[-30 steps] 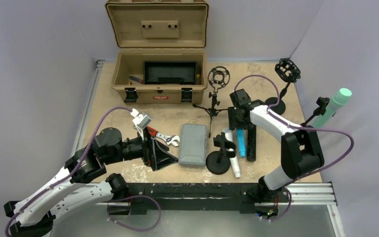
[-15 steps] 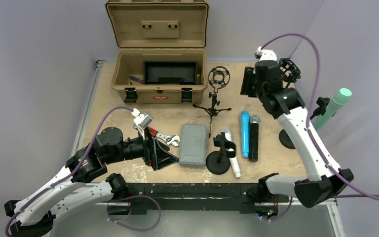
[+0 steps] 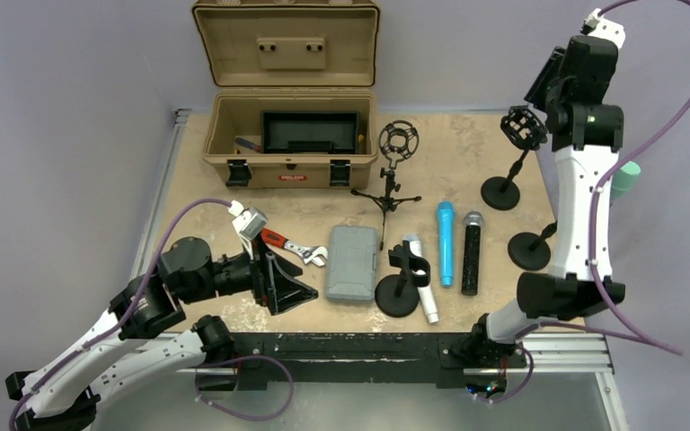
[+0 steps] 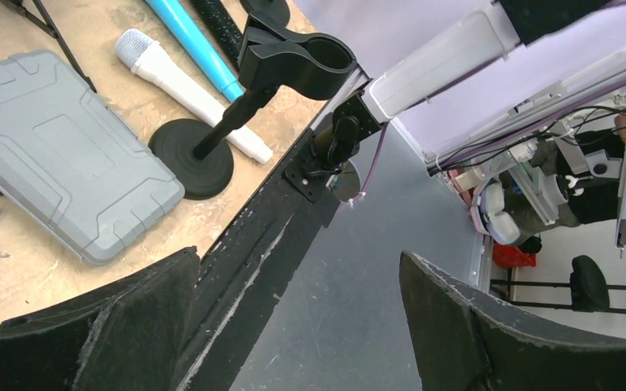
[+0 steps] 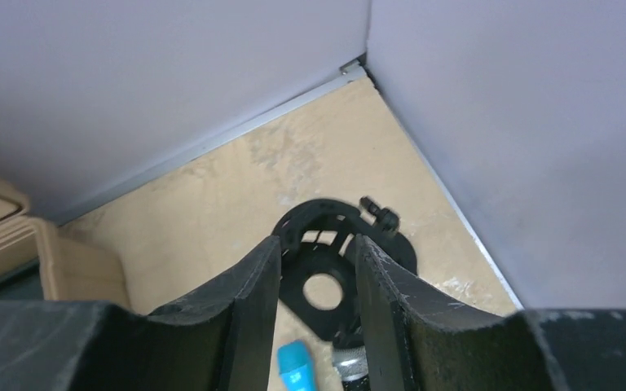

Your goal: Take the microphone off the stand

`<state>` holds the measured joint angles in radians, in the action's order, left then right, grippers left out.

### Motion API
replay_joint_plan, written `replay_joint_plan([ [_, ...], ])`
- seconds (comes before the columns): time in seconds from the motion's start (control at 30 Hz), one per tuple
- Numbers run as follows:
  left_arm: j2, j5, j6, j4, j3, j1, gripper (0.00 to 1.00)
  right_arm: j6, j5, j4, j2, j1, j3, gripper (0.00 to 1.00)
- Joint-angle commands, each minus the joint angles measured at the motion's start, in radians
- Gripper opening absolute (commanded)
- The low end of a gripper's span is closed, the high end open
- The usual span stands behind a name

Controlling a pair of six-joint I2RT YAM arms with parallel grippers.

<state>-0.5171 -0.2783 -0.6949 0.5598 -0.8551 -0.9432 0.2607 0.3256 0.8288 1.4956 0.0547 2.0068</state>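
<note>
Raised high above the far right corner of the beige table (image 3: 454, 148), the right arm's gripper (image 3: 546, 79) holds nothing, its fingers a narrow gap apart; a black shock-mount stand (image 5: 310, 252) shows between them below. The mint-green microphone (image 3: 627, 178) peeks out at the table's right edge, mostly hidden behind that arm, above a black round-based stand (image 3: 531, 250); its seating in the clip cannot be made out. The left gripper (image 4: 297, 261) is held well up near the front edge, jaws wide apart and empty, beside a grey plastic case (image 3: 352, 261).
</note>
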Motion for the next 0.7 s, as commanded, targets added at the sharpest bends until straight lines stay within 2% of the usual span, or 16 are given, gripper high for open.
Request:
replay_joint_plan([
  [0.0,0.012,0.016,0.047,0.011,-0.011,-0.001,0.9,-0.032,-0.101,0.117,0.104,0.11,0.136,0.37],
  [0.1,0.007,0.012,0.06,0.01,-0.013,0.0,0.9,-0.034,-0.126,0.131,0.138,0.153,0.152,0.36],
  [0.3,-0.016,-0.018,0.091,-0.009,-0.022,0.0,0.91,-0.037,-0.202,0.117,0.145,0.212,0.077,0.35],
  [0.67,-0.024,-0.038,0.167,-0.007,-0.038,-0.001,0.91,-0.02,-0.276,0.119,0.183,0.237,0.032,0.33],
])
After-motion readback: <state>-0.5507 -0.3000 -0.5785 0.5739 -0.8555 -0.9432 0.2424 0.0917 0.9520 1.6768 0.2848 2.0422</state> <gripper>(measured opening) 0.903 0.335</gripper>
